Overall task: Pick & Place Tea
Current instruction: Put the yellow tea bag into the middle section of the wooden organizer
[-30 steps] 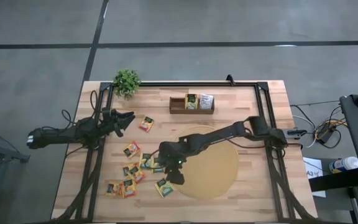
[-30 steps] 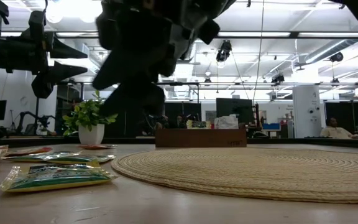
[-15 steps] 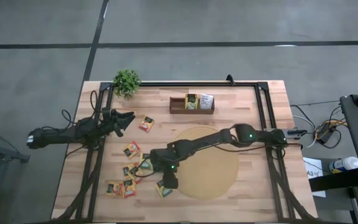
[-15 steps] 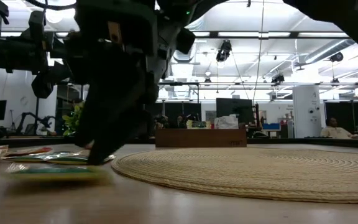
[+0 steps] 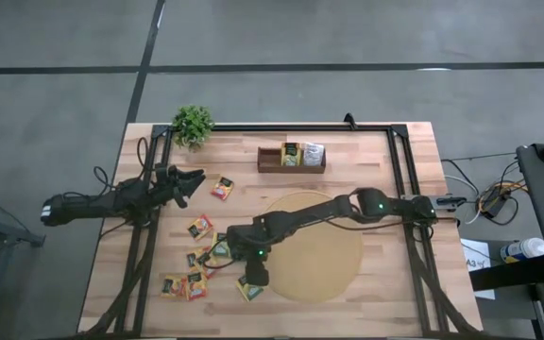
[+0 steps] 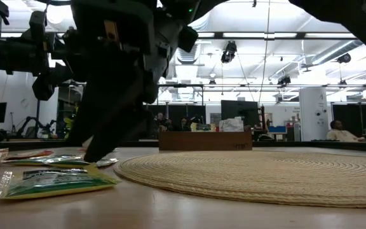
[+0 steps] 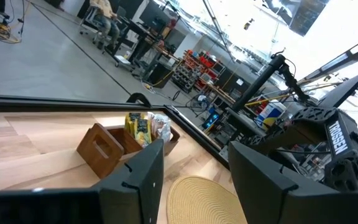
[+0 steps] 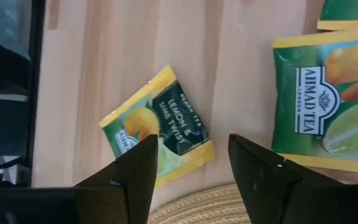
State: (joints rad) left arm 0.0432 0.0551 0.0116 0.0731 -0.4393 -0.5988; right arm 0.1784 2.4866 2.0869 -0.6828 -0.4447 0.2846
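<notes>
Several tea sachets [image 5: 201,255] lie flat on the table's left half. One yellow-green lemon-lime sachet [image 8: 157,137] lies by itself at the left edge of the round woven mat [image 5: 324,250]; it also shows as the nearest sachet [image 6: 56,181] in the low view. My right gripper [image 8: 191,168] is open and slants down just behind this sachet [image 5: 246,288], its fingertips [image 6: 94,156] low over the table. My left gripper [image 5: 195,179] waits open and level, high over the table's left side.
A wooden tray [image 5: 291,157] holding a few sachets stands at the far middle, and a potted plant [image 5: 194,123] at the far left corner. An orange-red sachet [image 5: 222,187] lies apart near my left gripper. A larger-looking sachet [image 8: 325,106] lies close beside the right fingers.
My right gripper has come down and gone toward the table's left edge and a little nearer, tipping more steeply, until it stands low at the lone sachet by the mat's edge. Its fingers have stayed open.
</notes>
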